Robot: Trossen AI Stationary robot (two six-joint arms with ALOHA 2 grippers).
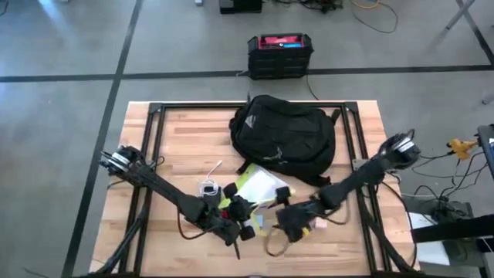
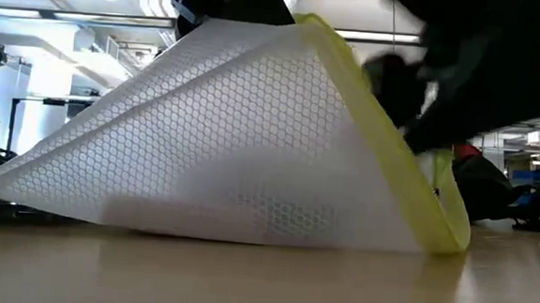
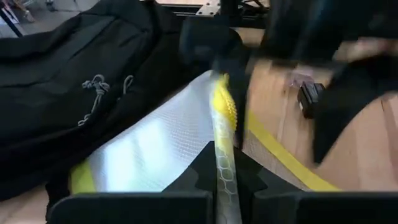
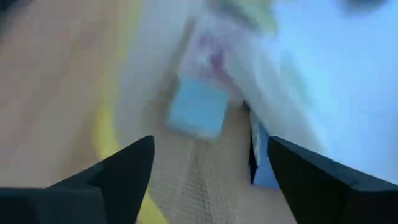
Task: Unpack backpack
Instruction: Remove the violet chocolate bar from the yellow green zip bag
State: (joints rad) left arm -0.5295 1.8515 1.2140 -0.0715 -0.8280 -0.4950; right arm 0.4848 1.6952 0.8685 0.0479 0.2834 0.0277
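Note:
The black backpack [image 1: 282, 135] lies on the far middle of the wooden table and also shows in the left wrist view [image 3: 68, 81]. Just near it lies a white mesh pouch with yellow trim [image 1: 258, 188]. In the low view the pouch [image 2: 242, 150] stands like a tent, one edge raised and its lower edge on the table. My left gripper [image 3: 224, 186] is shut on the pouch. My right gripper [image 4: 211, 180] hangs open close over mesh and a pale blue thing [image 4: 199, 109], at the near right of the pouch [image 1: 292, 220]. I cannot tell whether it touches them. My left gripper pinches the pouch's yellow-trimmed edge [image 3: 224, 146] between its two fingers, and the edge runs on away from them. That edge is lifted, while the pouch's opposite edge [image 2: 199, 230] rests on the table. The mesh between slopes down steeply.
A rigid black box with a red top [image 1: 279, 54] stands on the floor beyond the table's far edge. A black metal frame [image 1: 154, 123] runs round the tabletop. A small white thing with a cord [image 1: 208, 185] lies left of the pouch, and a small black item [image 3: 309, 98] lies on the wood.

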